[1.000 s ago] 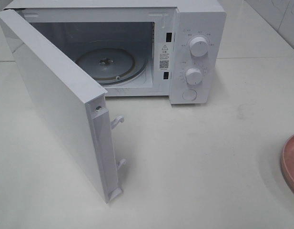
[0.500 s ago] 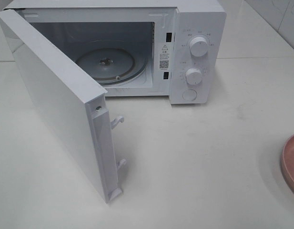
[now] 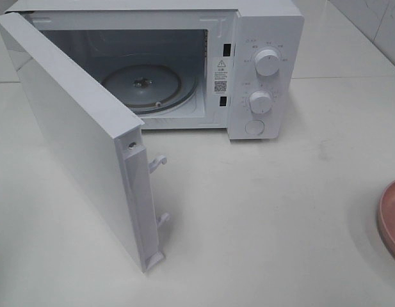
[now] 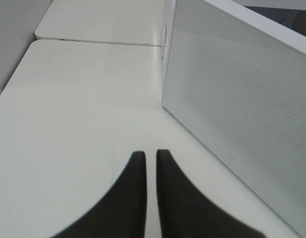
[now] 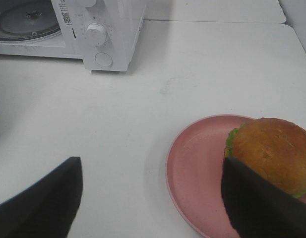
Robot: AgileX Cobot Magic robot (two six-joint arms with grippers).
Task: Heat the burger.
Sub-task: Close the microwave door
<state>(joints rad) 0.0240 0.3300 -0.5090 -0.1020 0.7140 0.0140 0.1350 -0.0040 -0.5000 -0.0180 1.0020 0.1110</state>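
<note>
**Operator:** While the microwave stood with its door swung wide, I logged the cavity as bare: only the round glass turntable inside. So the opening step looked done and the loading, closing and dial setting were all left.

**Observer:** And where was the burger?

**Operator:** The burger sat on the pink plate, toward the plate's far side from the oven, well apart from the microwave on the white table. In the high view only a sliver of that plate showed at the right edge; the burger itself was out of frame there.

**Observer:** Grippers?

**Operator:** Left gripper: fingers drawn together with a thin slit between, nothing in them, hovering beside the outer face of the door. Right gripper: jaws spread wide, empty, one dark finger near the burger; I could not tell if it touched.

**Observer:** Surfaces?

**Operator:** Noted bun as a glossy golden-brown dome with a frilly green lettuce fringe; plate smooth, matte, shallow-rimmed. Microwave casing hard white plastic, two round knobs above a button. Door panel showed a fine dotted mesh. Table pale and faintly reflective
</note>
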